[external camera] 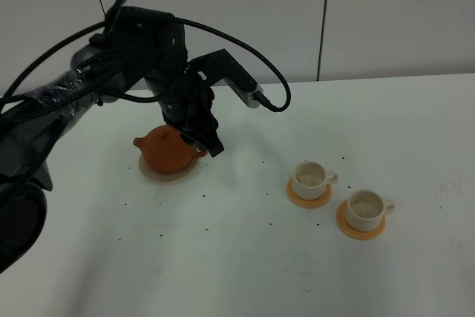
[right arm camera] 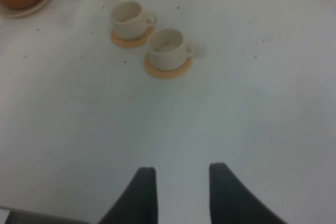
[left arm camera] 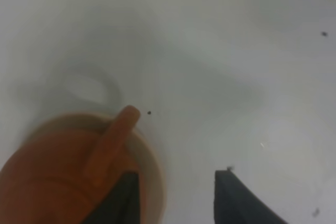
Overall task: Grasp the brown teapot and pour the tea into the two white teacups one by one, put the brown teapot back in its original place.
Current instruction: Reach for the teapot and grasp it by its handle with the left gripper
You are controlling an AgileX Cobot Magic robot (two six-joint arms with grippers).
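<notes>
White table (external camera: 223,272): brown teapot (external camera: 165,152) seated on beige saucer (external camera: 152,177). Left end effector (left arm camera: 176,182) spread wide beside its handle (left arm camera: 113,140), gripping nothing. Right end effector (right arm camera: 178,174) wide, empty. Left teacup (external camera: 312,177) and right teacup (external camera: 365,207) show no tea; pouring apparently outstanding.

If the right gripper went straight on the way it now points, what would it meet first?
Probably the bare white table; the right gripper aims short of the nearer cream-white teacup, though depth is unclear.

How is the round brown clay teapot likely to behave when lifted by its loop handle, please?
The round brown clay teapot looks rigid and probably brittle, so a knock could chip it. Gripped by the thin loop handle, its squat body may swing or tilt.
</notes>
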